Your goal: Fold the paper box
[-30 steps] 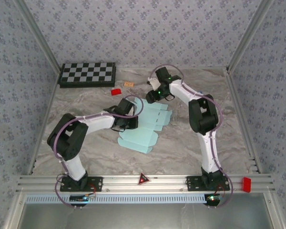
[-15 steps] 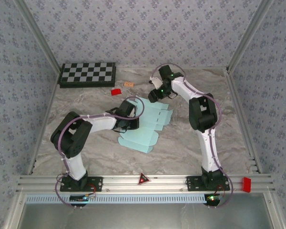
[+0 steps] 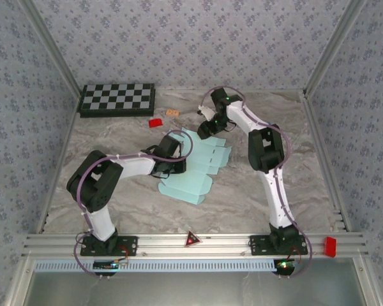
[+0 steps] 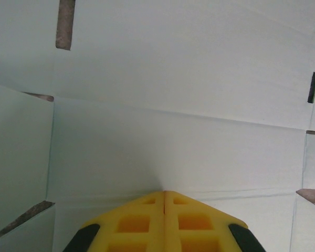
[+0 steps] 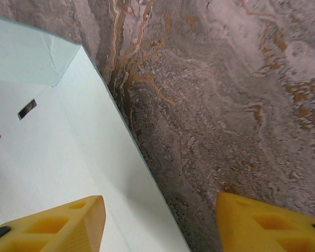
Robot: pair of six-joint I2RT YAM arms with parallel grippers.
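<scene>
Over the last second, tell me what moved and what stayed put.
The right arm swung its elbow slightly left; the right gripper stays open astride the far edge of the paper box. The left gripper stays shut, tips on the sheet. Nothing was grasped or released; box, checkerboard and red block unmoved.

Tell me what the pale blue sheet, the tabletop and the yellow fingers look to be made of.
Paper box: thin card, matte; crisp creases and die-cut slots show. Tabletop: marble-patterned, brown and orange veins, dull finish; real stone or a printed laminate, I cannot tell. Yellow fingers: probably moulded or printed plastic, matte, with hollow pockets.
</scene>
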